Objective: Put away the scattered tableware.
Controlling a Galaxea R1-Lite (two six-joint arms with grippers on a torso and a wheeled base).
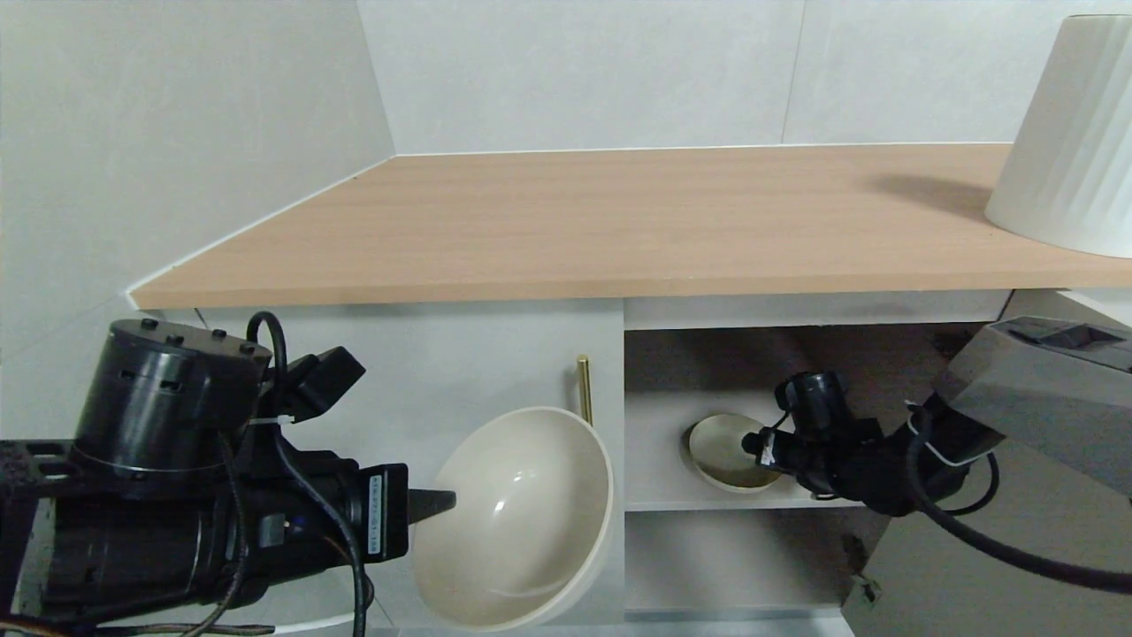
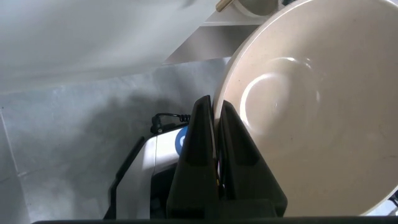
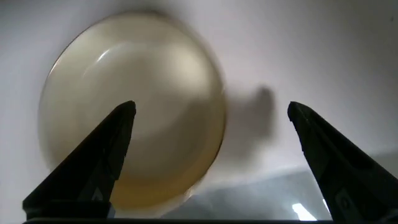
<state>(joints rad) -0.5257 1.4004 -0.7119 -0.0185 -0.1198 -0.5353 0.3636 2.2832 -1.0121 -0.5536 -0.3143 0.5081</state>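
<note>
**Left pincer [image 1: 439, 502] clamped on bowl [image 1: 522, 522]; right pincer [image 1: 762, 446] open beside dish [image 1: 723, 453]**

Nearest the head camera, the left pincer [image 2: 214, 111] has its two fingers nearly together, with only the bowl's rim between them. The bowl [image 2: 311, 106] stands on edge beyond the fingertips. It is held by the rim on the side next to the pincer, and its hollow faces up toward the head camera. Past the bowl's far rim is a shut door [image 1: 442, 363], and its brass handle [image 1: 584, 385] shows just above the bowl.

Off to that pincer's right, the right pincer [image 3: 211, 112] is inside an open cupboard bay. Its fingers are spread wide and hold nothing. The dish [image 3: 143, 93] rests on the shelf [image 1: 654, 442] just ahead of the fingertips, toward the pincer's left. It lies more in front of one finger than the other. Whether a finger touches it cannot be told.

Above both pincers runs a wooden counter [image 1: 619, 221]. A white lampshade [image 1: 1070, 133] stands on it, well up and to the right of the right pincer.
</note>
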